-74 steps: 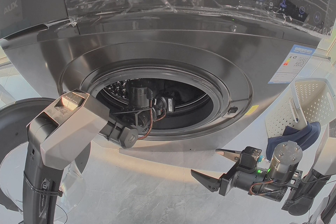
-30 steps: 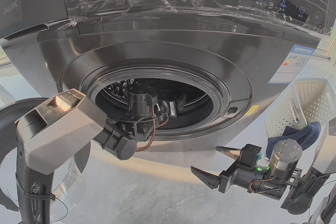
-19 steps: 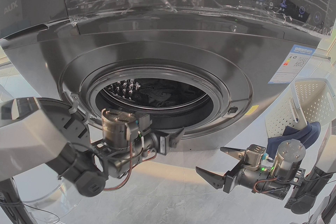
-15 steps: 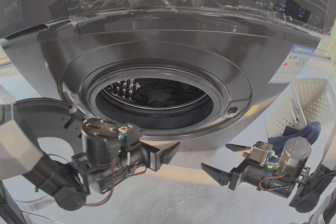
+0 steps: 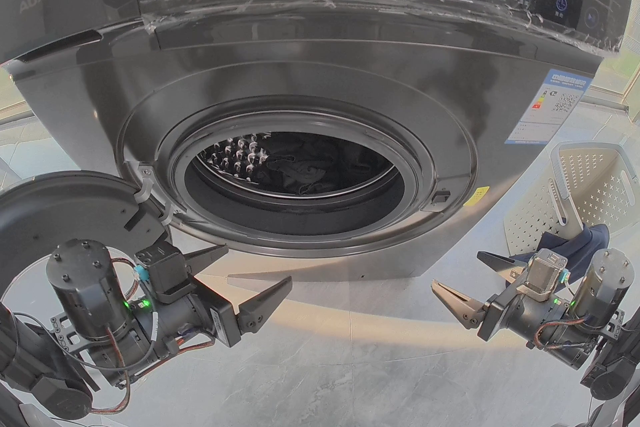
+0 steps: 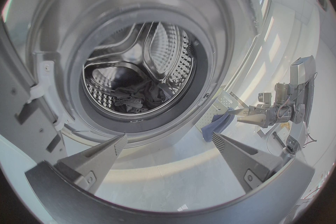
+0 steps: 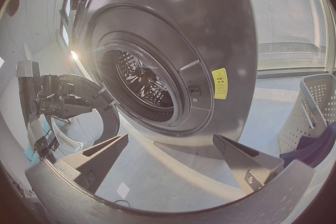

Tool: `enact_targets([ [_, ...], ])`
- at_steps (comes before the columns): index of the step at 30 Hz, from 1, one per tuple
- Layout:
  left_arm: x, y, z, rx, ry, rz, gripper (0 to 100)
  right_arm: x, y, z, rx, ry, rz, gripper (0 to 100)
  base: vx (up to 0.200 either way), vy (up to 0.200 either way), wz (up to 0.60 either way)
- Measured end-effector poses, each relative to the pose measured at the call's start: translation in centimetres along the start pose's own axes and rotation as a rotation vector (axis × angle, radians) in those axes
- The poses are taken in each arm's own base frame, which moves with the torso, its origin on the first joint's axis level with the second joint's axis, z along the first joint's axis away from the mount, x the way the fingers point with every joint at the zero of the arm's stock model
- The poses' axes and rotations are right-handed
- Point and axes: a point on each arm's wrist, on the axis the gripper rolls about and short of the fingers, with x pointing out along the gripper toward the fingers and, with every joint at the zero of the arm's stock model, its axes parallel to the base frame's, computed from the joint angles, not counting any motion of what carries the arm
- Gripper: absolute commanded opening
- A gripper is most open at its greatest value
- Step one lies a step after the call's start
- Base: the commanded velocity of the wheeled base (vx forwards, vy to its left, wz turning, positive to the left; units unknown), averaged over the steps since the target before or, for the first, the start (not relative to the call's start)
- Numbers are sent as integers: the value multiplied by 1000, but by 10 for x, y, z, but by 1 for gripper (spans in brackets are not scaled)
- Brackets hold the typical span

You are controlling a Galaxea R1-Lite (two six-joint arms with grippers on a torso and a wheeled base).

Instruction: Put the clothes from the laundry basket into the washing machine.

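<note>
Washing machine (image 5: 313,61) door (image 5: 60,208) swung open at robot's left. Dark clothes (image 5: 303,163) lie heaped low in drum (image 5: 233,156).
Left gripper (image 5: 257,265) hangs outside machine, below and left of drum mouth, just beside open door; jaws spread wide, empty.
Right gripper (image 5: 457,269) low over floor tiles (image 5: 347,368), right of drum mouth, near laundry basket (image 5: 597,181); jaws wide, empty.
Basket stands on floor right of machine. Blue garment (image 5: 577,248) draped over basket's near rim, part hanging outside.
Grippers well apart, tips angled toward each other.
</note>
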Motion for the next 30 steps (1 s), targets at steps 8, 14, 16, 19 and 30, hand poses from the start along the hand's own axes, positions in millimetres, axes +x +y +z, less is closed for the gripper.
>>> enact_targets([
  [8, -21, 2, 1, 23, -70, 1, 100, -11, -5, 2, 2, -13, -33, 100, -50, 0, 0],
  [14, -41, 3, 3, 22, -111, 6, 100, -20, -14, 10, -6, -55, -79, 100, -200, 0, 0],
  [16, -47, 3, 4, 22, -124, 3, 100, -23, -15, 12, -6, -65, -87, 100, -100, 0, 0],
  [19, -57, 3, 4, 22, -138, 2, 100, -30, -18, 16, -8, -72, -108, 100, -67, 0, 0],
  [30, -90, 6, 2, 39, -140, 20, 100, -64, -26, 17, -37, 30, -208, 100, -145, 0, 0],
])
